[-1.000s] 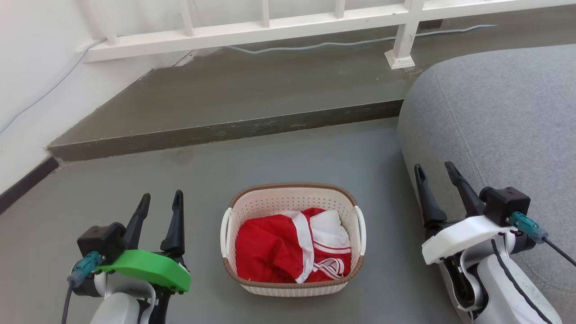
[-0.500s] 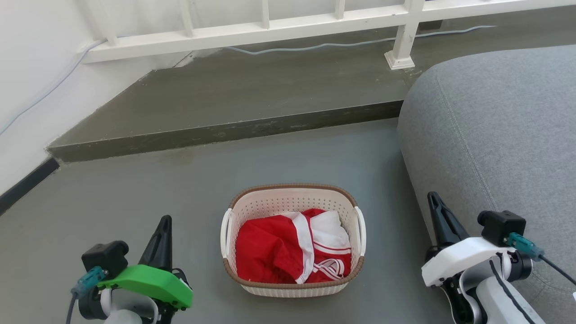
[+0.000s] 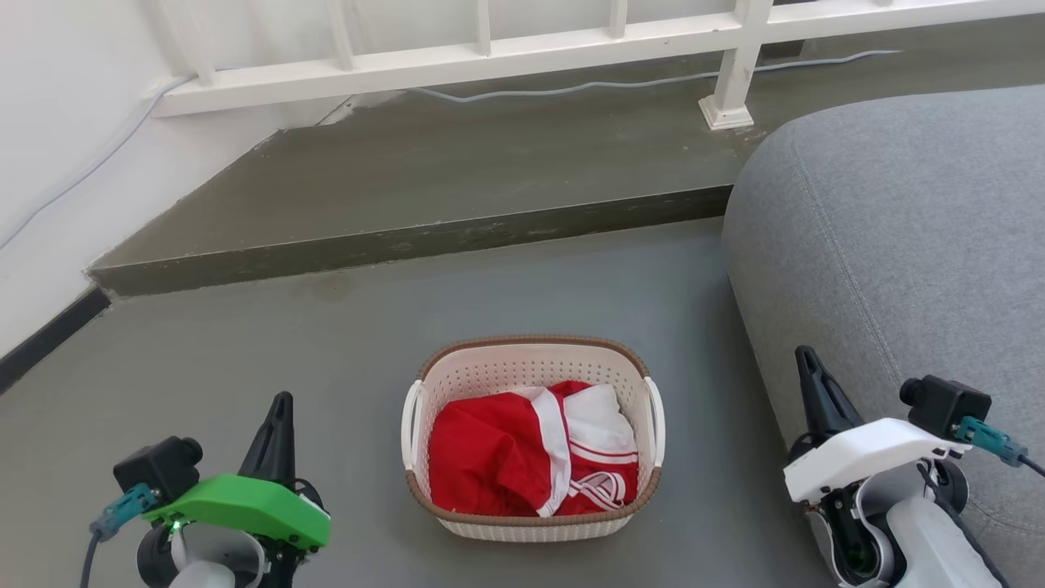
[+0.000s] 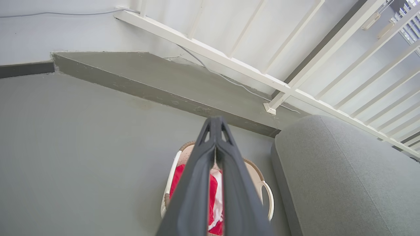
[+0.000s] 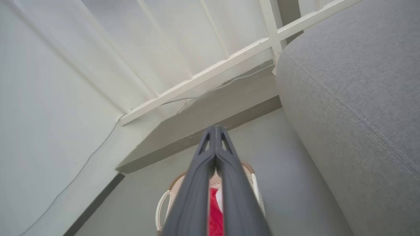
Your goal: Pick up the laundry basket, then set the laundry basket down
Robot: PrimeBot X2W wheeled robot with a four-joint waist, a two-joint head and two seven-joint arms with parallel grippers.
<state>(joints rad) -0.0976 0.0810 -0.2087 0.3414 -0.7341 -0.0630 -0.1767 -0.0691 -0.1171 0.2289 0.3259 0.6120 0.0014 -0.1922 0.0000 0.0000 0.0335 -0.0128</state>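
The laundry basket (image 3: 532, 523) sat back on the floor (image 3: 245, 343) (nothing left to do); my left gripper (image 3: 280, 402) and right gripper (image 3: 808, 357), jaws together, flanked it, well apart.

A grey floor (image 3: 245, 351) is being bordered by a raised, darker step (image 3: 457, 163), on which a white railing (image 3: 539, 47) is being carried. At the right, a grey sofa (image 3: 898, 229) is being supported by the floor

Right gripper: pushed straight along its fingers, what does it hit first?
Probably the raised step: the right gripper points past the basket, left of the sofa. Depth is unclear, so it could be the floor just before it.
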